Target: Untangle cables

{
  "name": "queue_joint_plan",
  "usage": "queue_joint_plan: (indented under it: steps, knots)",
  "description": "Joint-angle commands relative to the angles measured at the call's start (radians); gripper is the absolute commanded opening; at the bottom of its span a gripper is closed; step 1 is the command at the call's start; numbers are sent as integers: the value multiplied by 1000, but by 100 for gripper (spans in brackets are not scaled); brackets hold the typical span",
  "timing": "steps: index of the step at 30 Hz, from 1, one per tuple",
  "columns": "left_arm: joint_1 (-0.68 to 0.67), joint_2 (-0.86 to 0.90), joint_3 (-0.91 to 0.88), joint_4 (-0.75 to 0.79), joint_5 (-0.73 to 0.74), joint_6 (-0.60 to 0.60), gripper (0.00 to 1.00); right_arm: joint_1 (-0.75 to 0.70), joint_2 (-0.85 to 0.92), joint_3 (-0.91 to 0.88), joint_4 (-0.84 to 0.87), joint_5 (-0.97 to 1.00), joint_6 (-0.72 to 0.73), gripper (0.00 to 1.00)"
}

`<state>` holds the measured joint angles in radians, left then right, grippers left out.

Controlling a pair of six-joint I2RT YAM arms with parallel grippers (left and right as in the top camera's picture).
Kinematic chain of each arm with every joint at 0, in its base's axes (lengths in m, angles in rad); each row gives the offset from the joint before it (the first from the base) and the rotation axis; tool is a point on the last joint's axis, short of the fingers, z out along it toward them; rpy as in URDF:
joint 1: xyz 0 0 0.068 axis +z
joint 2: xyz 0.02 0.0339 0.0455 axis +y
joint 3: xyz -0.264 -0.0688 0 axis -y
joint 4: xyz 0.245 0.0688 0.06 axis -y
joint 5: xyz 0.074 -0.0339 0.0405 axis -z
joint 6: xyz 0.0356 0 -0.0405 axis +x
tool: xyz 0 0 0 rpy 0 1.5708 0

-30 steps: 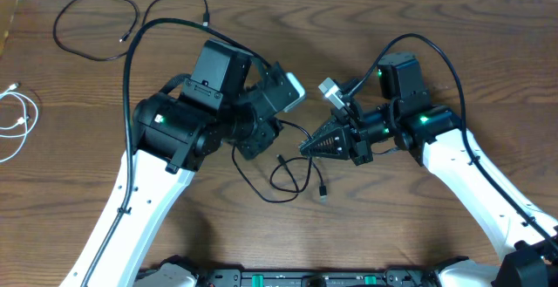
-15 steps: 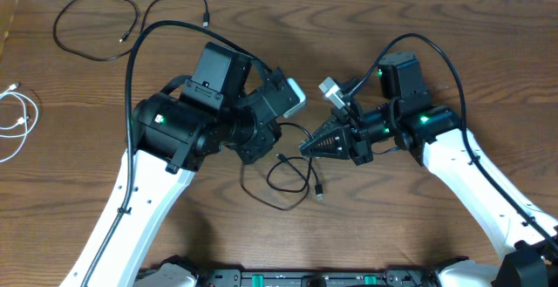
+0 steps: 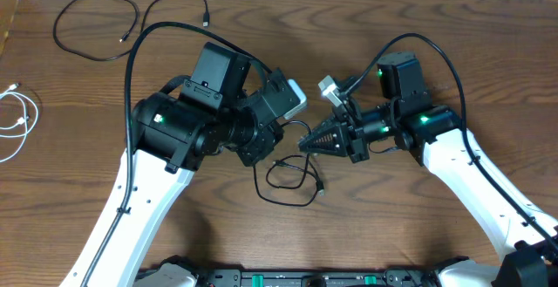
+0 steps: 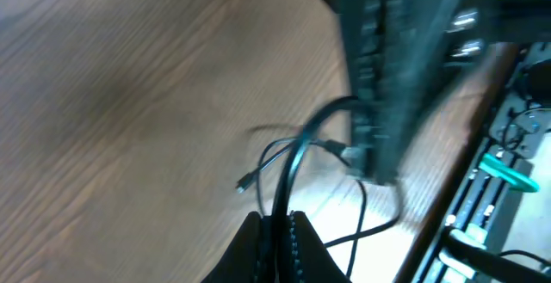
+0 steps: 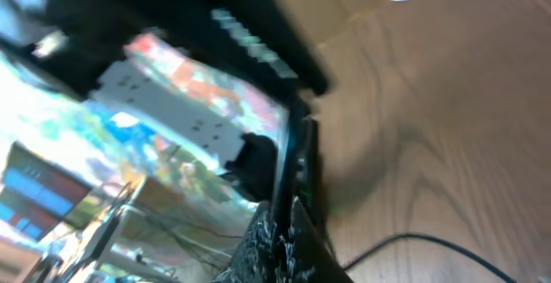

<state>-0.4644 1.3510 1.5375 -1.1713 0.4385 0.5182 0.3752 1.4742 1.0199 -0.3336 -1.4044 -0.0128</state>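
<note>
1. From overhead you see all three cables. The middle black cable (image 3: pixel 288 181) hangs in loose loops between the arms. The far black cable (image 3: pixel 87 27) is at far left, and the white cable (image 3: pixel 19 117) is at the left edge, well apart. The right gripper (image 3: pixel 305 145) tapers shut at the loop's upper strand. The left arm (image 3: pixel 174 130) hides its own fingertips.
2. The left wrist view shows them: the left gripper (image 4: pixel 277 231) is clenched on the middle black cable, which rises from between the fingers. A small plug (image 4: pixel 244 182) sits to its left.
3. In the blurred right wrist view, the right gripper's fingers are pressed together on a thin black strand.
</note>
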Motion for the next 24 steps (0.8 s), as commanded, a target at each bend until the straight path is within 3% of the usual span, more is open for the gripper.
queue_joint_plan:
  steps: [1,4,5,7,8,16,24]
  knots:
    - [-1,-37,5,18,104,-53,8,3,-18,9,2,175,89,11]
    - [8,-71,5,66,100,-130,8,3,-18,9,1,317,182,48]
    - [24,-93,5,97,92,-166,8,3,-18,9,0,388,231,72]
    - [53,-116,5,132,61,-222,7,3,-18,9,0,420,248,95]
    - [71,-124,5,147,40,-256,7,3,-18,9,0,420,248,99]
    - [279,-127,5,220,-153,-504,7,3,-18,9,-72,565,291,99]
    - [397,-42,5,194,-169,-578,7,-12,-18,9,0,707,559,99]
